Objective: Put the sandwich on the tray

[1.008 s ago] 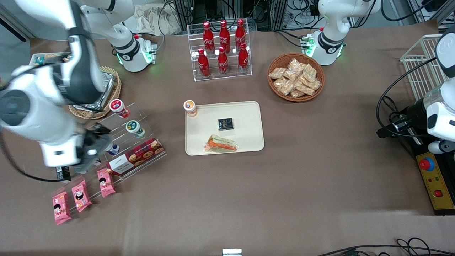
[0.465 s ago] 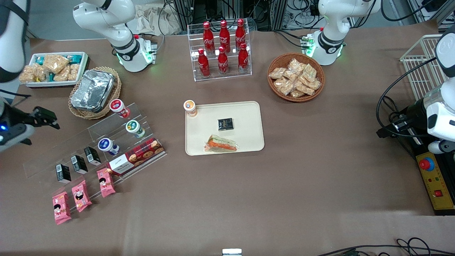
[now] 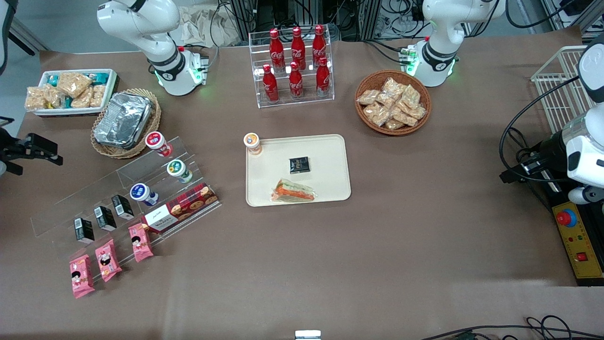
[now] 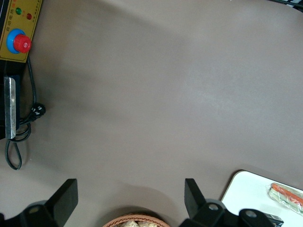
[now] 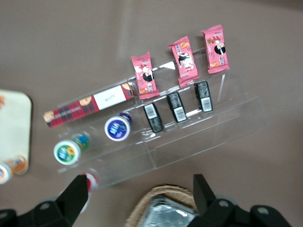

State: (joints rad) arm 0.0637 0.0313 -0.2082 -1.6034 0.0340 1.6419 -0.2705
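Partly visible items, working arm's end of table

Black two-finger gripper (image 3: 35, 150) cut by front view's edge, fingers spread in wrist view. Cream-beige plastic tray (image 5: 14, 125) and woven wicker basket holding foil container (image 5: 163, 208) cropped in right wrist view.

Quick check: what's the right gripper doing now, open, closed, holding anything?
Right gripper: open and holding nothing, up over the clear snack rack toward the working arm's end of the table. The sandwich lies on the tray.

Even, bright overhead light; soft shadows on the brown desk (image 3: 377, 245). The right wrist view blurs slightly around the gripper (image 5: 137, 198), its fingers spread.
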